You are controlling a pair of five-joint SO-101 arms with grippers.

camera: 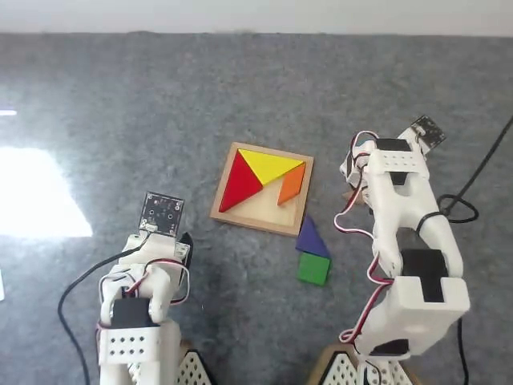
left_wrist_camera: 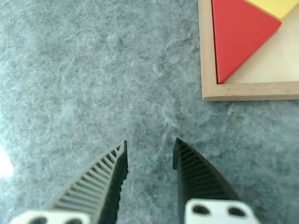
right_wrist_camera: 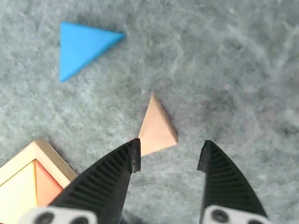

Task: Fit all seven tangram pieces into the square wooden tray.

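**Three pieces in, four outside**

The square wooden tray (camera: 255,222) holds a red triangle (camera: 239,183), a yellow triangle (camera: 268,165) and an orange parallelogram (camera: 292,184). A purple triangle (camera: 311,237) and a green square (camera: 313,268) lie just beside it. My right gripper (right_wrist_camera: 171,143), fingers apart, hovers at a pale peach triangle (right_wrist_camera: 156,129), with a blue triangle (right_wrist_camera: 81,46) beyond. My left gripper (left_wrist_camera: 150,143) gapes over grey felt (left_wrist_camera: 70,70) near the tray.

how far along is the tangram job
Done: three of seven lie in the tray: red triangle, yellow triangle, orange piece. In hand: nothing gripped; the right gripper hangs open over the peach triangle, the left gripper open above bare mat. Left: the peach one, blue triangle, purple triangle and green square, all outside the tray.
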